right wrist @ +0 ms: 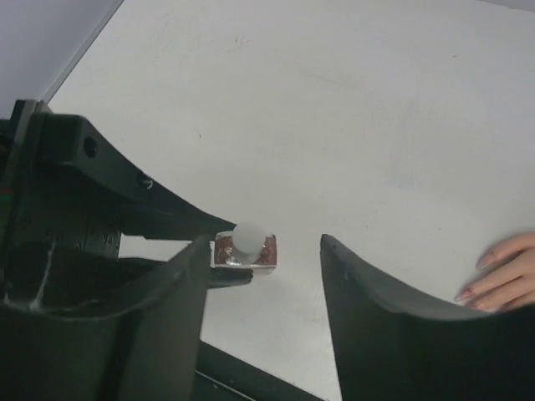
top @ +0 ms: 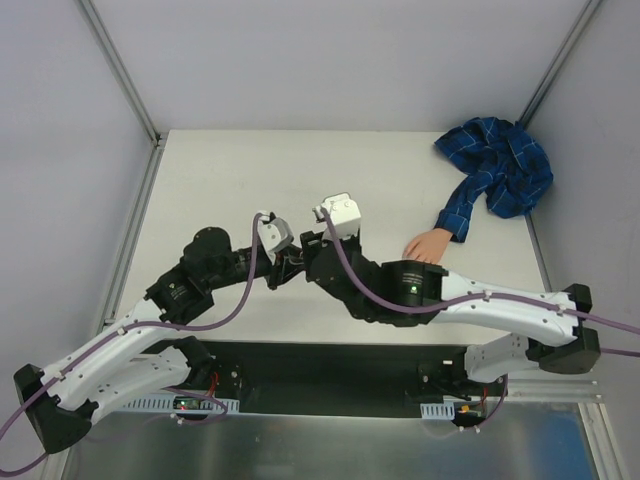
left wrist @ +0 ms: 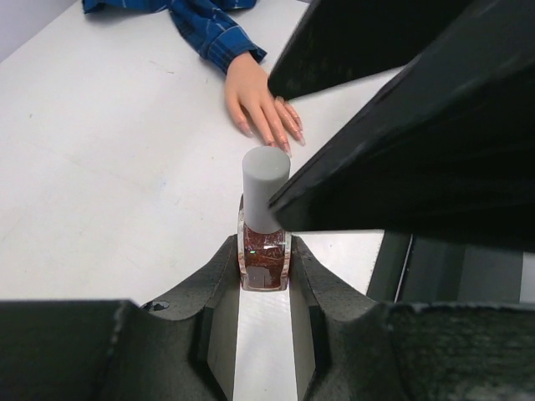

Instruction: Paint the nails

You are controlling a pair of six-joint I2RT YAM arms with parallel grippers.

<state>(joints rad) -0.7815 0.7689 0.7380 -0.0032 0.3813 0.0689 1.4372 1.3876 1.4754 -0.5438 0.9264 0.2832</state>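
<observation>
Lower centre, the left tool (left wrist: pixel 264 255) clamps the glittery-red glass bottle (left wrist: pixel 264 263) upright, presumably so the parted right tool (right wrist: pixel 266 242) can reach its grey cap (left wrist: pixel 266 188).

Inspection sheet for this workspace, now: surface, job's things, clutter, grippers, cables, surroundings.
Surface: white table.
Job's things: fake hand flat at the right, sleeve bunched in the far right corner; nails pinkish; bottle upright, cap on.
Clutter: nothing seen.
Grippers: left gripper shut on bottle; right gripper open over the cap.
Cables: purple cables run along both arms.
Surroundings: grey walls, metal frame.
</observation>
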